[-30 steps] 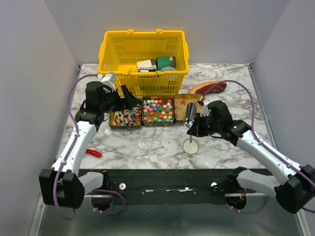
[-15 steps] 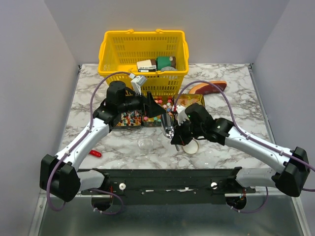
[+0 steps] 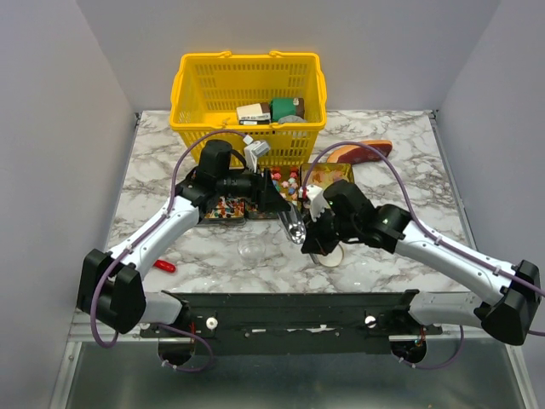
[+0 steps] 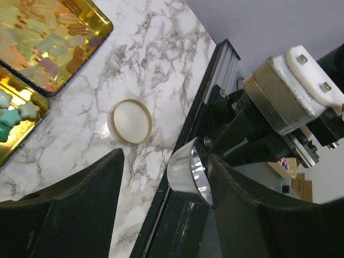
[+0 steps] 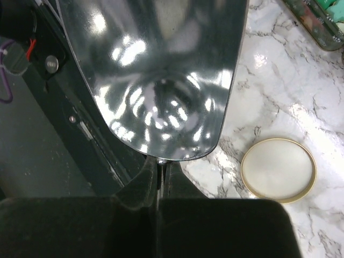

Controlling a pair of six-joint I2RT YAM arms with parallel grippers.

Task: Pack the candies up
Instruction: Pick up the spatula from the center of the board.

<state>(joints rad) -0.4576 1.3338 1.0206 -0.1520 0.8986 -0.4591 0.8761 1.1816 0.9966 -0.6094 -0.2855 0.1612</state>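
**Scoop gripped between two arms, candies behind**

Near the front edge, the marble table (image 3: 209, 256) lies open on both sides of a round lid (image 4: 131, 121). The right gripper (image 5: 159, 164) is pinched tight on the metal scoop (image 3: 295, 225). The left gripper (image 4: 165, 160) has its jaws apart around the scoop's end. Behind, the left arm partly hides the candies (image 3: 285, 181) in their trays (image 4: 102, 24).

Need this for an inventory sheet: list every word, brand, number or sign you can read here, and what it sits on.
No text is legible in any view.
White-and-black box in the yellow basket: printed label, too small to read.
Green box beside it: nothing readable at this size.
candies: blurred, no readable wrappers.
metal scoop: no marking seen.
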